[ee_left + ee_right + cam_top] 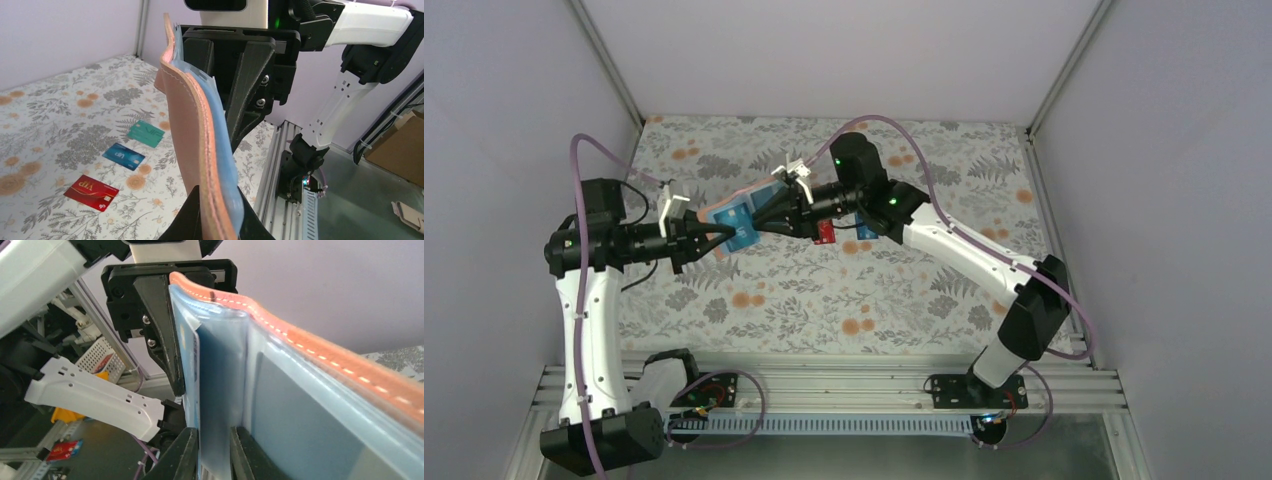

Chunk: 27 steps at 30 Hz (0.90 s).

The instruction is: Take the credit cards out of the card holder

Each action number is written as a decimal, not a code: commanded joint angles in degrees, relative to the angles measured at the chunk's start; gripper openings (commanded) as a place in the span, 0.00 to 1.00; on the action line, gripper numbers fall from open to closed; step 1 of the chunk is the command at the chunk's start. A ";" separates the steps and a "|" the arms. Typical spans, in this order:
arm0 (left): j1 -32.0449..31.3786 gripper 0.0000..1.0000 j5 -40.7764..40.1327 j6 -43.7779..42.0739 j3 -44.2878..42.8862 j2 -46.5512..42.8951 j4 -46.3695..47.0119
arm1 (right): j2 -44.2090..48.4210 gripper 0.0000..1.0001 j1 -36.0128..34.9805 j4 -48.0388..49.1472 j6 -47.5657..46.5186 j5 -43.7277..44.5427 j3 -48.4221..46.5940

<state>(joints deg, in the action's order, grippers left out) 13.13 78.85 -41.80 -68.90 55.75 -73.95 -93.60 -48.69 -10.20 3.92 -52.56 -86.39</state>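
We count one red credit card (pixel 94 193), two blue credit cards (pixel 123 156), one teal credit card (pixel 145 133), one card holder (pixel 192 130), one left gripper (pixel 722 241), one right gripper (pixel 760 224).

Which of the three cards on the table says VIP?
The red card, lowest of the row in the left wrist view, with gold VIP script. The blue card sits mid-row, the teal card at the far end.

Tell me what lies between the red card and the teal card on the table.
The blue card lies between the red card and the teal card, apart from both; the left wrist view shows it.
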 commanded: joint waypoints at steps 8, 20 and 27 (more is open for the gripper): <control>0.32 0.03 4.33 1.73 1.11 -1.13 3.54 | -1.29 0.12 -1.81 -0.41 -1.05 2.30 -3.35; 0.32 0.13 5.08 2.79 2.45 -1.47 4.56 | 2.25 0.04 -2.43 -0.09 -4.80 2.40 -0.10; 0.43 0.23 6.15 1.68 2.68 -1.02 3.90 | 6.12 0.04 0.25 -1.41 -5.05 2.18 3.30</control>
<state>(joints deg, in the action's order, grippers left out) 13.56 81.47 -38.35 -66.50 55.11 -70.00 -90.28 -49.45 -11.66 0.25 -50.89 -84.36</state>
